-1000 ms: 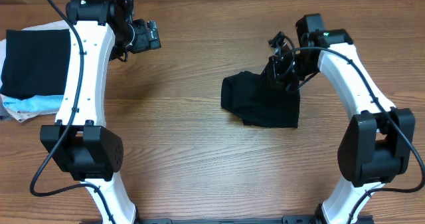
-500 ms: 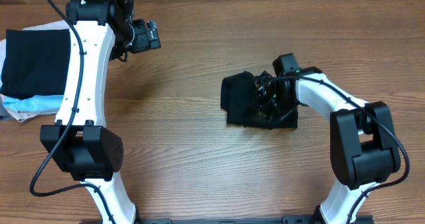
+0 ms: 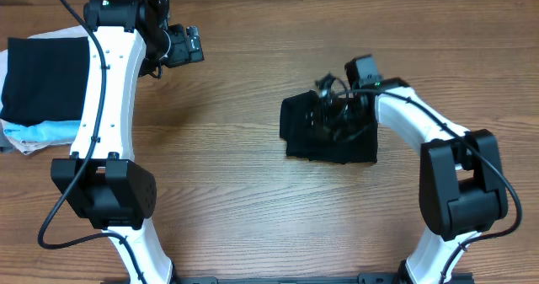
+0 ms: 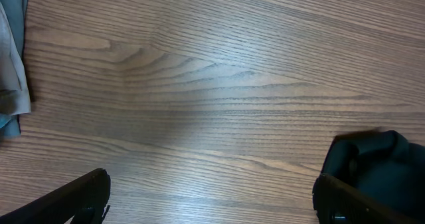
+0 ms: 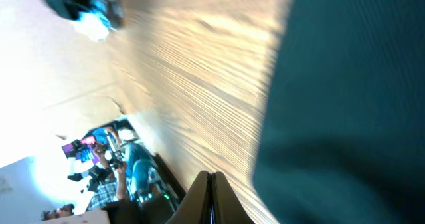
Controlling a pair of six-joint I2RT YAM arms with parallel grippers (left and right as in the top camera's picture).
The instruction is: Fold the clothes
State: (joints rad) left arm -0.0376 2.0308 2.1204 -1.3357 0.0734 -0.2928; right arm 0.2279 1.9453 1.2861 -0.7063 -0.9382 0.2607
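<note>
The clothes, a black T-shirt [image 3: 337, 141], lie as a small folded bundle right of the table's middle. My right gripper [image 3: 324, 107] hovers low over the bundle's upper left part, and its arm hides some of the fabric. In the right wrist view the right gripper [image 5: 211, 174] is shut with nothing between the fingers, and the dark shirt [image 5: 345, 98] fills the right side. My left gripper [image 3: 196, 44] stays far off at the upper left. Seen from the left wrist, the left gripper [image 4: 212, 211] is open and empty over bare wood, with the shirt's edge [image 4: 382, 157] at the lower right.
A stack of folded garments [image 3: 42, 82] sits at the table's left edge, black on top with white and pale blue beneath. Its grey edge [image 4: 10, 64] shows in the left wrist view. The wooden table [image 3: 236, 174] runs between the two arms.
My right arm has swung in from the shirt's upper right to over its upper left part, staying shut. The bundle looks slightly more squared. The left arm has not moved.
</note>
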